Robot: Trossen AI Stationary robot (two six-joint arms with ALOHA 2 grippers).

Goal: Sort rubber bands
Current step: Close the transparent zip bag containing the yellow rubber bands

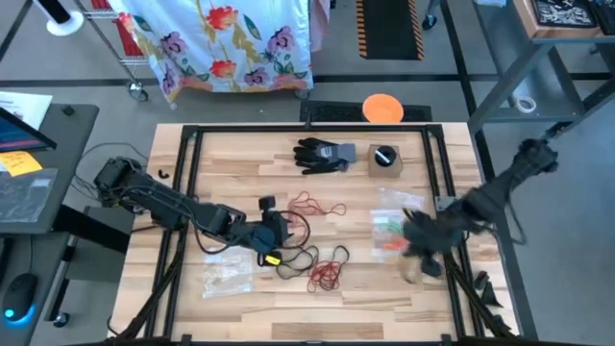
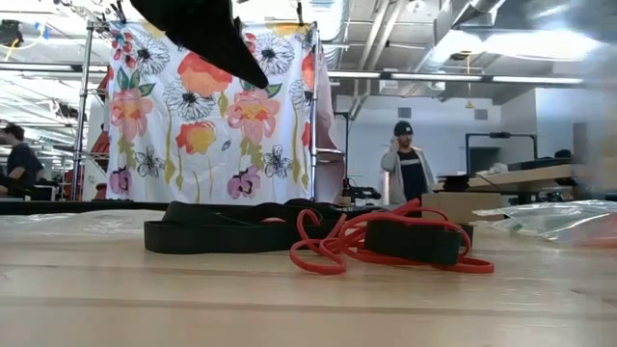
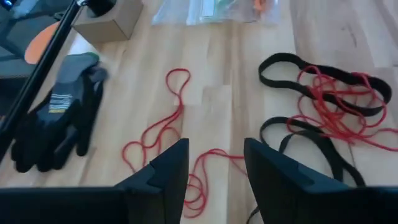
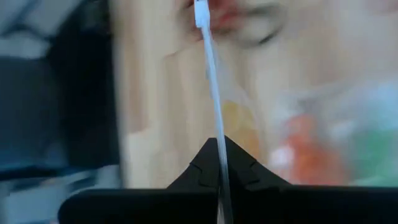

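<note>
Thin red rubber bands [image 1: 312,204] lie loose mid-table. Nearer the front edge, red bands [image 1: 327,277] are tangled with wide black bands [image 3: 311,81]. My left gripper [image 3: 214,168] hovers open well above a red band [image 3: 168,118], which runs under the gap between its fingers. On the right, a clear plastic bag [image 1: 392,229] holds green and orange bands [image 4: 323,143]. My right gripper [image 4: 219,167] is shut on another clear bag, with yellowish bands. Another clear bag [image 1: 226,274] lies flat at the front left. My right gripper pinches a thin edge of the bag with yellowish bands between its two shut fingers. The edge runs straight out past the fingertips as a narrow strip. The fingers slant down at it. The blur hides whether the bag is off the table.
A black glove [image 1: 322,154] and a small cardboard box [image 1: 385,160] sit at the far side. A black metal frame [image 1: 192,173] borders the wooden tabletop. A flowered cloth [image 2: 212,106] hangs behind the table, and people stand in the room beyond.
</note>
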